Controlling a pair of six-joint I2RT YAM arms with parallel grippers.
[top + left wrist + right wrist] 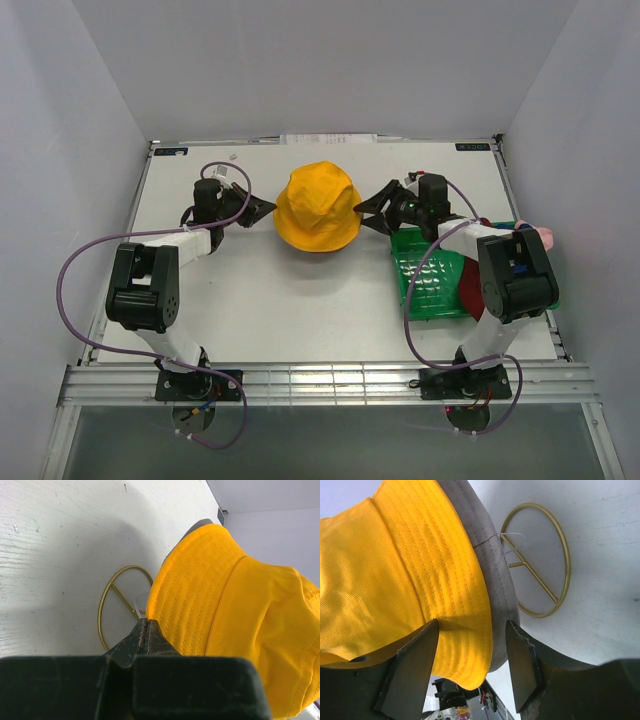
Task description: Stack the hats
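Yellow hat set over grey hat, desk centre-far
L end effector clenched at left brim edge, fabric pinch can't be told; R end effector released, jaws astride right brim; brim best eased down evenly, both sides, w/o tipping stand

You have one yellow hat, its brim ringed with rows of matching yellow stitching, one grey hat, one dark red hat and one pink hat. Also listed: a gold wire stand, a green grid-patterned tray and a white tabletop. Your left claw and right claw are black, their cables purple.
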